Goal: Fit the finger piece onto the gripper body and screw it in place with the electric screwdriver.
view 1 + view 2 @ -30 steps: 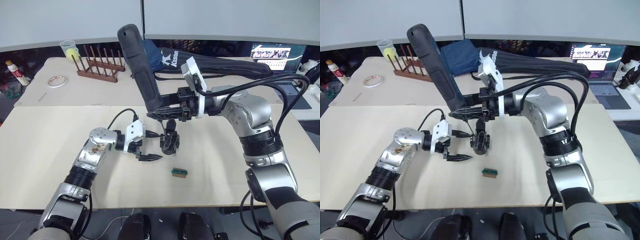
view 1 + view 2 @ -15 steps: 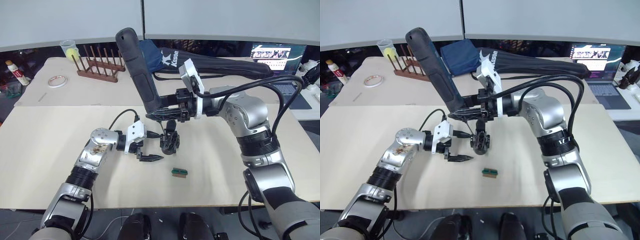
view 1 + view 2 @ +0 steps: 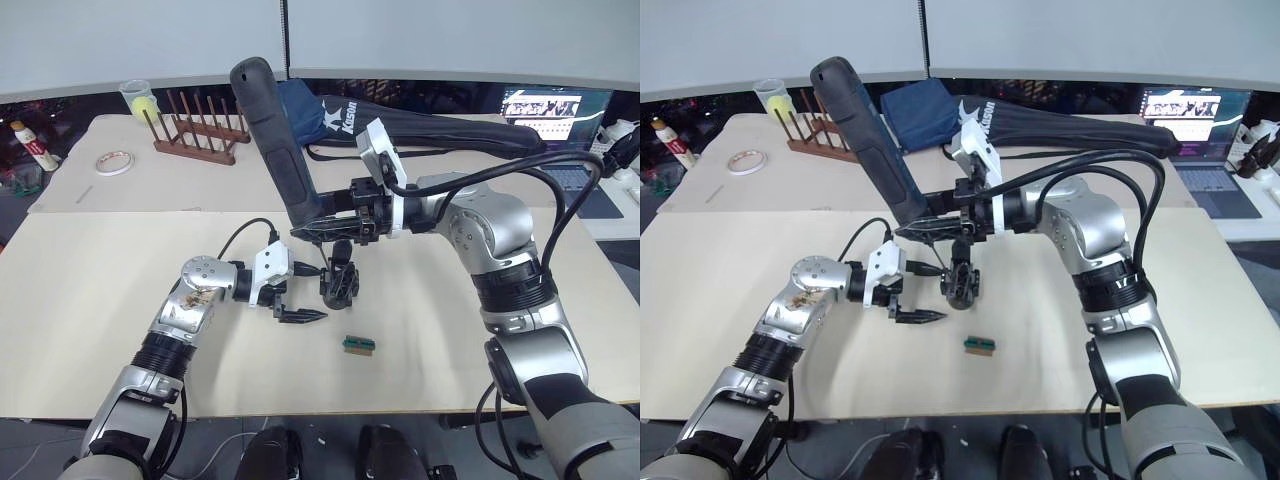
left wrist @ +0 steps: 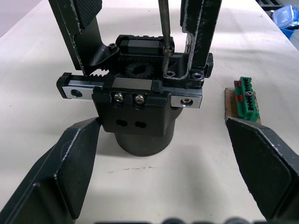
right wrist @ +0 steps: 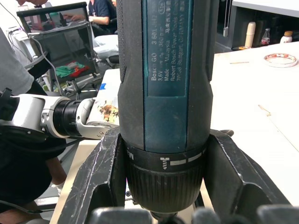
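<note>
Standing upright on its rounded base mid-surface, the gripper body (image 4: 140, 109) sits between the two arms, black prongs rising from its top; the finger piece can't be told apart from those prongs; the electric screwdriver (image 3: 276, 140) leans over it, handle tilted up and away toward the robot's left, thin metal bit (image 4: 163, 23) coming down onto a screw on top of the body in the left wrist view; right gripper (image 3: 335, 225) has its fingers (image 5: 100, 172) clamped on either side of the screwdriver barrel just above the collar; left gripper (image 3: 298, 316) sits low beside the gripper body on the robot's left, fingers (image 4: 70, 168) spread wide apart, holding nothing, not touching the body; small green block (image 3: 358, 345) lies flat on the surface (image 3: 90, 290) just beside the body, nearer the robot; farther back, a wooden peg rack (image 3: 200, 135), tape roll (image 3: 115, 163), a long black bag (image 3: 440, 130), a laptop (image 3: 555, 110) at the far right.
</note>
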You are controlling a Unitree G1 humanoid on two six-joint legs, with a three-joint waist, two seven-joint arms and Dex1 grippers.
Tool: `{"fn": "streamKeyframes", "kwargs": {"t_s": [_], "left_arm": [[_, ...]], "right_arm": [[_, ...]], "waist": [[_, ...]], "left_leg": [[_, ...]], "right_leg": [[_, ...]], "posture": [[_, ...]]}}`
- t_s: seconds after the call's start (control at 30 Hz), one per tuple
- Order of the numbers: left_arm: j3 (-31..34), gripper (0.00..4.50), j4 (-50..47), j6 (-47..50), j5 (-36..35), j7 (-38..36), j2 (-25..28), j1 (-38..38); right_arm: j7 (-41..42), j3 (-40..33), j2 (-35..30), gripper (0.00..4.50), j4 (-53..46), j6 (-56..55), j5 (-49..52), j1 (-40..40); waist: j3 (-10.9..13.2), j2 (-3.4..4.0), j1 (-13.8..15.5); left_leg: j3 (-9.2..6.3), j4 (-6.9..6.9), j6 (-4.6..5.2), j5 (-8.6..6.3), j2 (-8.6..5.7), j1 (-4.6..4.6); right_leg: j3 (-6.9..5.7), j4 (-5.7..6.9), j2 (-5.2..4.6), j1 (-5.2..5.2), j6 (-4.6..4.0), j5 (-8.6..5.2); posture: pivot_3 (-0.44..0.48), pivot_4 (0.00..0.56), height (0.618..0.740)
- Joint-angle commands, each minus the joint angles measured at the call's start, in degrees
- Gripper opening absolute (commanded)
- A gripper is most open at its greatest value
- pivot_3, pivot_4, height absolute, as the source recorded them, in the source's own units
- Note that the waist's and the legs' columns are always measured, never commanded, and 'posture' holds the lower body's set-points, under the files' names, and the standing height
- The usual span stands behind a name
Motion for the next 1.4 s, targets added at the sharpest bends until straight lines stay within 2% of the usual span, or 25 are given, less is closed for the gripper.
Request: {"fn": "streamKeyframes", "kwargs": {"t_s": [0.03,1.4], "left_arm": [[0.6,4.5,-1.1,-0.8,-0.4,0.2,-0.1,-0.9],[0.4,4.5,-0.9,-1.0,-0.2,0.5,-0.4,-1.2]], "right_arm": [[0.9,-1.6,0.0,1.9,-1.2,-2.6,0.1,-1.5],[1.3,-1.6,-0.4,1.9,-3.5,-0.8,0.9,-0.3]], "waist": [[0.0,0.0,0.0],[0.0,0.0,0.0]], "left_leg": [[0.0,0.0,0.0,0.0,0.0,0.0],[0.0,0.0,0.0,0.0,0.0,0.0]], "right_leg": [[0.0,0.0,0.0,0.0,0.0,0.0],[0.0,0.0,0.0,0.0,0.0,0.0]], "posture": [[0.0,0.15,0.74],[0.0,0.15,0.74]]}}
